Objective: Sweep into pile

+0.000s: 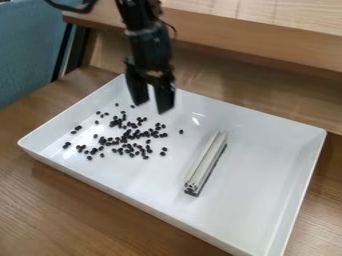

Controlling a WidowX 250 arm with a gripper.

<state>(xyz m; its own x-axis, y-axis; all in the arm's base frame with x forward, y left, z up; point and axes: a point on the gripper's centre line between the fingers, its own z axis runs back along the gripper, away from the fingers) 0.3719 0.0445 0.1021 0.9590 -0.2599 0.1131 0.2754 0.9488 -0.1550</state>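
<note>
My black gripper (151, 103) hangs over the back left part of the white tray, its two fingers apart with nothing between them. Below and in front of it, many small black beans (127, 136) lie scattered loosely over the tray's left half, denser in the middle with stray ones around. A silver grooved metal bar (206, 161) lies to the right of the beans, near the middle of the tray, slanting from back to front. The bar and the gripper are apart.
The white tray (127, 199) has raised walls and stands on a brown wooden table (63, 210). A wooden ledge (254, 42) runs behind it, and a blue surface (27, 50) is at the upper left.
</note>
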